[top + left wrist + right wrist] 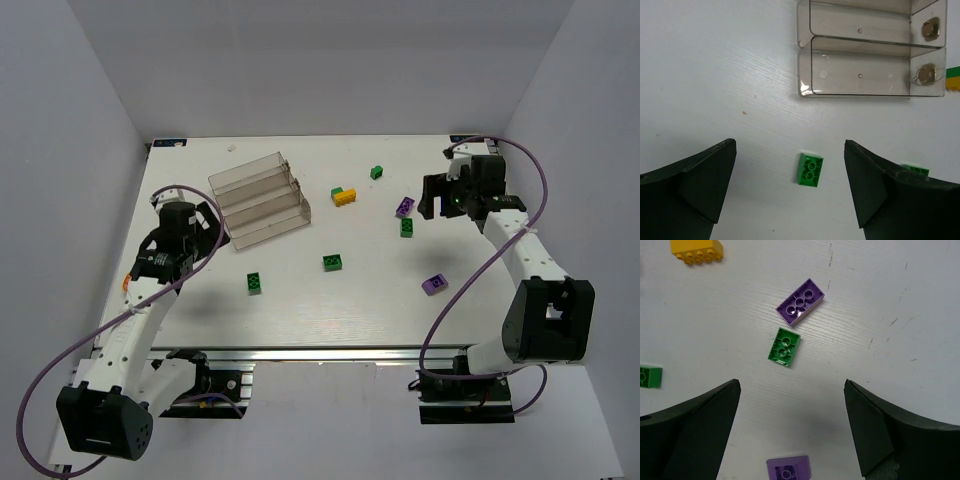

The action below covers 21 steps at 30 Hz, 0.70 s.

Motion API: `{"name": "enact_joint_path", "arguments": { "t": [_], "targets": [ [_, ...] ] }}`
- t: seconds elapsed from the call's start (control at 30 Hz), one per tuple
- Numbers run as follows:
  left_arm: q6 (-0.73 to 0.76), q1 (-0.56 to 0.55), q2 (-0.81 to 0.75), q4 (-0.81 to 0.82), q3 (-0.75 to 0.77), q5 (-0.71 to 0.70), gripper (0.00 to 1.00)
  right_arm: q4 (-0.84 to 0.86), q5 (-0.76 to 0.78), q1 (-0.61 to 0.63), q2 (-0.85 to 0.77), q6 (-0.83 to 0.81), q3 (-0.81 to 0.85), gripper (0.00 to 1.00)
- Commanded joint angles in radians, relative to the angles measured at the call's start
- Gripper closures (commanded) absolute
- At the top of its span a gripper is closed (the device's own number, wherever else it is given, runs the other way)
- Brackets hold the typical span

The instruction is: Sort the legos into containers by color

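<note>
The clear stepped tray of containers [260, 198] [860, 75] stands at the back left with nothing in its compartments. The legos lie loose on the white table: green ones [254, 283] [333, 262] [407, 227] [377, 172], a yellow one [344, 196] with a green piece against it, and purple ones [405, 207] [434, 284]. My left gripper [207, 222] [790, 142] hangs open high above a green brick [810, 170], just in front of the tray. My right gripper [432, 195] [790, 382] is open over a purple brick [800, 302], a green one [784, 346] and another purple one [787, 469]. Neither holds anything.
White walls close in the table on the left, back and right. A second green brick [915, 170] is partly hidden behind my left gripper's right finger. The yellow brick [696, 251] and a green one [650, 377] lie at the edges of the right wrist view.
</note>
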Motion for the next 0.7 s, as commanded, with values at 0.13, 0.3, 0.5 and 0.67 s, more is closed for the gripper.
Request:
{"name": "enact_joint_path", "arguments": {
  "t": [0.13,0.3,0.5,0.67],
  "targets": [
    [-0.137,-0.001,-0.049,-0.120,-0.052,-0.001,0.02,-0.002,-0.235,0.006,-0.061,-0.232,-0.009,0.11],
    [-0.239,0.019,-0.061,-0.128,-0.103,-0.004,0.09,-0.086,-0.377,0.044,-0.072,-0.491,-0.009,0.11],
    [-0.233,0.091,0.063,-0.122,-0.111,0.037,0.65,-0.210,-0.449,0.118,0.027,-0.568,0.078,0.11],
    [-0.159,0.175,0.170,-0.211,-0.025,-0.048,0.48,-0.152,-0.561,0.174,0.026,-0.502,0.023,0.11]
  ]
}}
